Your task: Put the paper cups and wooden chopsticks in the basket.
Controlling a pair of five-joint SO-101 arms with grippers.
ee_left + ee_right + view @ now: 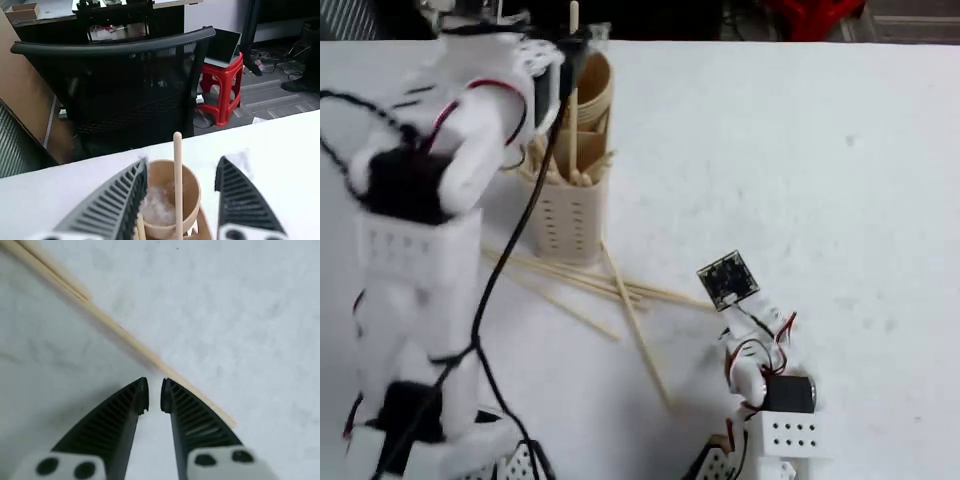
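Straddling upright wooden chopstick (177, 175) over tan paper cup (160, 205) in white perforated basket (565, 215): left gripper (182, 161), jaws wide apart. Right gripper (154, 390) nearly closed, empty, beside loose chopstick (115, 327).

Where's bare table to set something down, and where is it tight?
Widest bare stretch: the table right of the basket, beyond the right arm. A smaller patch lies between the loose chopsticks and the left arm. Crowded: around the basket and across the chopstick fan in front of it.
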